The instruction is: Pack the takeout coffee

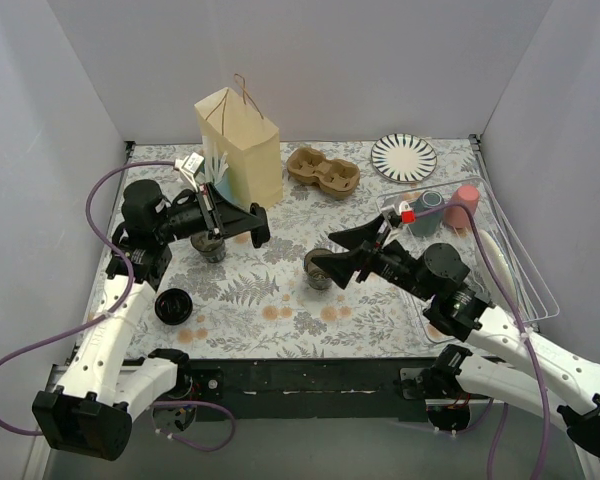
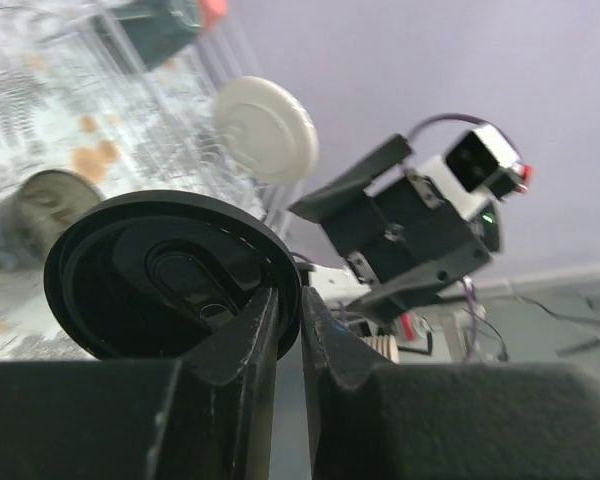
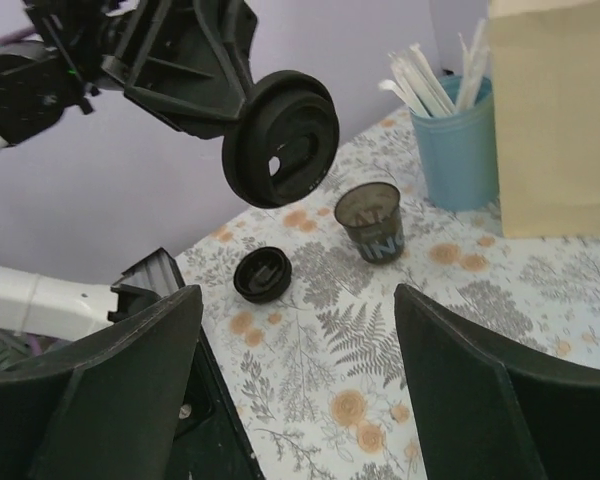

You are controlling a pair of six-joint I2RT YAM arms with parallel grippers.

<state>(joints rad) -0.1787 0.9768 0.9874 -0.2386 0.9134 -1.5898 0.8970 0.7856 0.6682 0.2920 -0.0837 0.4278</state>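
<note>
Blue cup (image 3: 458, 140) holds white utensils; a coffee cup (image 1: 209, 247) and a second coffee cup (image 1: 318, 270) stand lidless on the fern-print worktop (image 1: 280, 330). Left pincer (image 2: 290, 300) clamps a black lid (image 2: 170, 270), right pincer (image 1: 322, 250) gapes wide.

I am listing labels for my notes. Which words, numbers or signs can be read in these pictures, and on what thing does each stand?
"IN": pale letters on the open dark cup, seen from the right wrist; the rest of the print is too blurred to read.
Black lid in the left gripper: no readable text.
Paper bag: no print shows.
</note>
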